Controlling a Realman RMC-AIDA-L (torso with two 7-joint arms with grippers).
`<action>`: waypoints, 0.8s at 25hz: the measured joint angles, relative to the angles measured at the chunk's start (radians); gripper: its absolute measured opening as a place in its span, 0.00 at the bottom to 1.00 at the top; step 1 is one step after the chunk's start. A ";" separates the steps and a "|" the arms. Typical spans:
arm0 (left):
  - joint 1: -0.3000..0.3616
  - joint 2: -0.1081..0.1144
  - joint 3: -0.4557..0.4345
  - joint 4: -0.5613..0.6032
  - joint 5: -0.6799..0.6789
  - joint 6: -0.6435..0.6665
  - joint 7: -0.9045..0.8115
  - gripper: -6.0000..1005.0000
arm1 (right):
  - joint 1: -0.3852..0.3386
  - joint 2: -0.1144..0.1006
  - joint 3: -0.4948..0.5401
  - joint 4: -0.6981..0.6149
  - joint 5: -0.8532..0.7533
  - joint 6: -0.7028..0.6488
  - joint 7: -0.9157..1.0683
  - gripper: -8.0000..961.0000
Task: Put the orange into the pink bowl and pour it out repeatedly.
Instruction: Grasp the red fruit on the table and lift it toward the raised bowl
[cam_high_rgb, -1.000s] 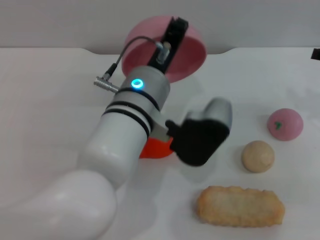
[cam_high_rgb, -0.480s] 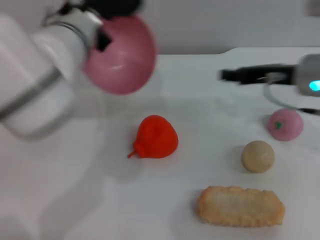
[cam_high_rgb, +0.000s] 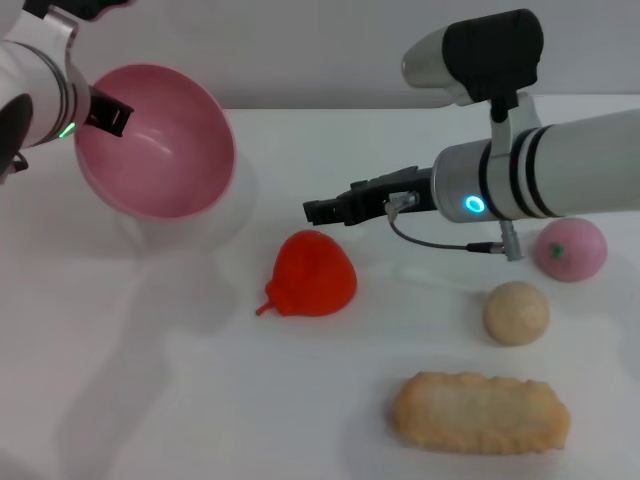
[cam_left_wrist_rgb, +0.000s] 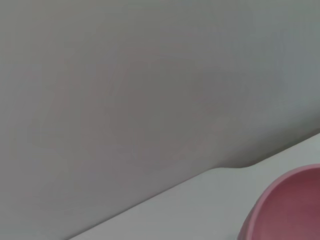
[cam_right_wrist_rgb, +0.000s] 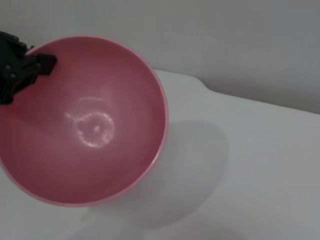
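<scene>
— Between the two grippers, what lay on the table?

— Smooth white surface. The left gripper was clamped on the rim of the pink bowl, a deep, glossy plastic round, held tipped in the air with its hollow facing the right gripper.

— And the orange?

— On the table, just below the right gripper's tips; lumpy, red-orange, pointed at one end. Whether those jaws were apart, I couldn't tell.

— Smaller things?

— In front of the right arm: a crumbed oblong patty, a pink ball, a matte beige ball.
</scene>
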 joint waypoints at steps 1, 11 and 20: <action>-0.001 0.000 -0.005 -0.002 -0.005 -0.002 0.008 0.05 | 0.003 0.000 -0.003 0.006 0.000 -0.004 0.005 0.71; -0.027 0.001 -0.010 -0.009 -0.010 0.005 0.032 0.05 | 0.033 0.002 -0.049 0.095 0.046 -0.058 0.013 0.77; -0.033 0.000 -0.001 -0.010 -0.012 -0.001 0.035 0.05 | 0.116 0.004 -0.112 0.251 0.192 -0.103 -0.023 0.72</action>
